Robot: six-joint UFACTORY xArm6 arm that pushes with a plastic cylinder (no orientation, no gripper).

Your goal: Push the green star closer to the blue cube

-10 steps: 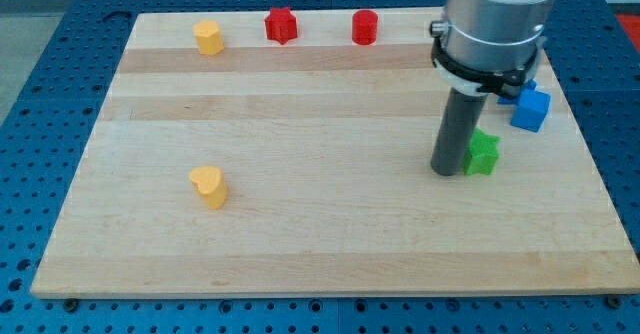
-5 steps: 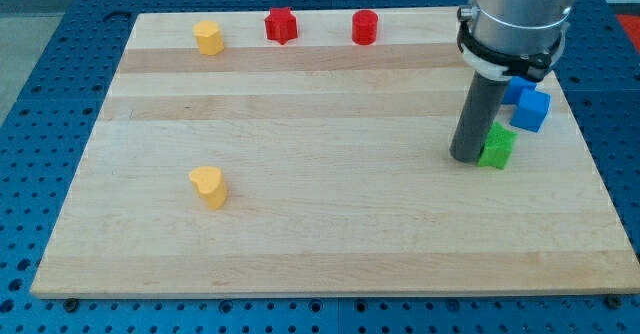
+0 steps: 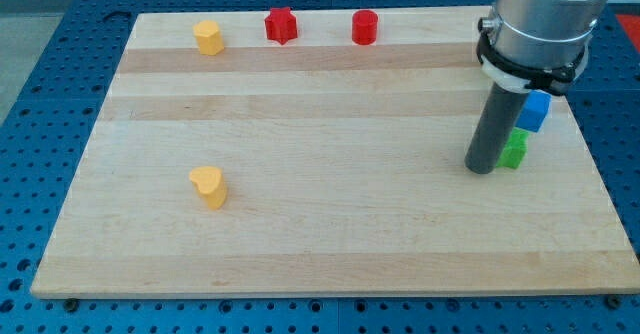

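The green star (image 3: pixel 514 150) lies at the view's right on the wooden board (image 3: pixel 320 154), partly hidden behind my rod. The blue cube (image 3: pixel 537 110) sits just above and to the right of it, very close; I cannot tell whether they touch. A second blue block behind the arm is hidden. My tip (image 3: pixel 481 168) rests on the board, touching the green star's left side.
A yellow block (image 3: pixel 208 36), a red star (image 3: pixel 281 24) and a red cylinder (image 3: pixel 364 26) line the board's top edge. A yellow heart-shaped block (image 3: pixel 208 186) sits at lower left. The board's right edge is near the blue cube.
My tip has moved right and pushed the green star right, closer to the blue cube. The other blocks have not moved.
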